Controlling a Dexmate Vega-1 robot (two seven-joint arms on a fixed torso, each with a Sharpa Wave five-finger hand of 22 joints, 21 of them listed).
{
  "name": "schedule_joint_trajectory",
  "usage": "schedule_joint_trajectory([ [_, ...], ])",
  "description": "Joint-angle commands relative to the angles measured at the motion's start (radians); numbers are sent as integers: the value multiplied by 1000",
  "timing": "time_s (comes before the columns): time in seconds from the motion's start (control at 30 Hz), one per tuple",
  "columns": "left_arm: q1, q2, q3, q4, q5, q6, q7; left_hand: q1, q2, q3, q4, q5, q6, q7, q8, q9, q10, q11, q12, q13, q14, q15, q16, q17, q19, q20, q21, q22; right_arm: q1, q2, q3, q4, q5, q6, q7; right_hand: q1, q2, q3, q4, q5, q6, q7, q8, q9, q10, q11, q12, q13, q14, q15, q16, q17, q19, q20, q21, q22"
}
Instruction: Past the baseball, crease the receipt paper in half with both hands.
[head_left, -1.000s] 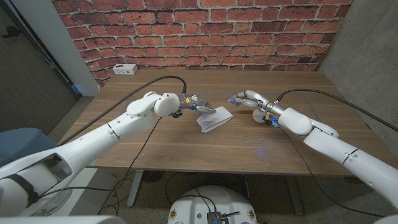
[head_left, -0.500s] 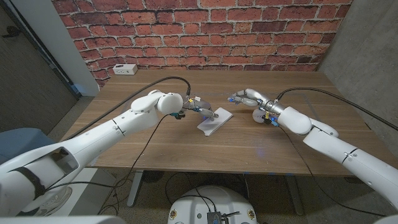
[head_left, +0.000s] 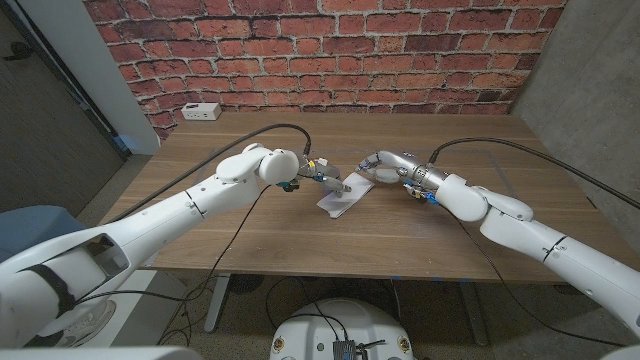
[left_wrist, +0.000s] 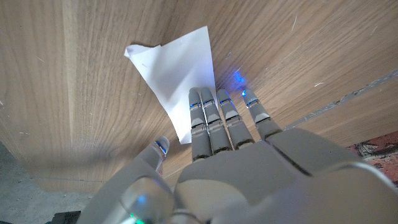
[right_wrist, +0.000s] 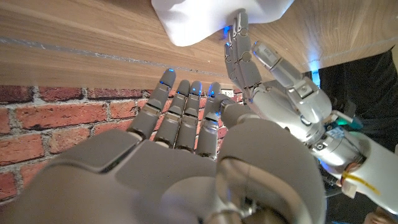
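the receipt paper (head_left: 341, 194) looks thin, light and floppy, apt to slide on the wooden table (head_left: 420, 225). the left hand (head_left: 322, 177) presses straight fingers on its near edge, holding nothing; the right hand (head_left: 376, 166) hovers at the far edge, fingers loosely apart and seemingly empty, so take the free corner there.

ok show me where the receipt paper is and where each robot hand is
receipt paper (head_left: 340, 197), head view, bare white sheet near its front end
left hand (head_left: 325, 177), head view, middle of the hand at the paper's edge
right hand (head_left: 383, 166), head view, back of the hand

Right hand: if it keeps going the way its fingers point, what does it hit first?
Probably the paper. The right hand points across at it, with the left hand just beyond on the paper's far side. Depth is unclear.
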Motion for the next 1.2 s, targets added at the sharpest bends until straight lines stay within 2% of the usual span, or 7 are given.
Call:
schedule_joint_trajectory([
  [0.03,2,-3,6,-4,16,21,-14,-9,58,6,-1,2,3,-1,-2,4,3,-1,-2,2,6,-2,-2,2,8,3,6,4,56,30,-85,-21,-261,-58,6,26,-3,18,11,10,-36,-2,-7,3,-40,-15,-3,4,-41,-10,3,14,-11,-23,-3,5],
  [0.1,3,-4,5,-2,13,22,-15,-9,58,6,-1,2,3,-1,-3,4,3,-1,-2,2,6,-2,-3,2,8,5,5,3,71,43,-98,-7,-277,-64,15,15,-7,10,30,5,-48,-4,-7,4,-48,-10,-1,5,-49,-9,5,20,-17,-26,-4,5],
  [0.3,5,-3,5,-1,9,26,-19,-10,56,5,-1,2,0,0,-7,4,2,0,-5,2,8,-2,-5,2,10,3,6,3,115,82,-138,37,-323,-110,54,-226,-55,-145,219,-48,-90,16,1,8,-88,2,7,4,-92,20,-5,25,-44,-15,-9,4],
  [0.4,6,-2,4,-2,5,27,-19,-10,56,5,-1,2,1,0,-7,4,3,0,-6,2,9,-1,-6,2,10,2,6,3,139,100,-161,63,-339,-142,91,-295,-68,-187,253,-44,-120,27,-2,7,-112,6,3,4,-108,28,-15,16,-58,-8,-18,3],
  [0.6,8,0,3,-4,4,31,-17,-10,55,6,-2,2,0,4,-10,4,2,2,-8,2,10,1,-8,2,12,-1,7,3,179,121,-202,110,-371,-191,133,-366,-84,-232,273,-37,-137,31,-1,6,-133,7,3,3,-126,34,-23,8,-75,-2,-28,3],
  [0.97,2,-3,4,8,-11,16,-13,-10,54,6,-3,2,-5,4,-15,4,-2,-1,-14,2,9,0,-12,2,15,-4,8,3,205,111,-229,128,-390,-256,152,-626,-112,-386,276,8,-36,72,34,1,-38,46,37,1,-27,67,7,-24,-34,23,-20,7],
  [1.2,-10,-11,8,27,-19,3,-13,-10,53,6,-3,2,-9,4,-17,4,-3,0,-16,2,9,0,-13,2,17,-6,8,2,216,101,-240,133,-385,-261,170,-653,-110,-400,273,16,-7,73,39,0,-16,51,41,1,-8,72,11,-29,-25,29,-20,6],
])
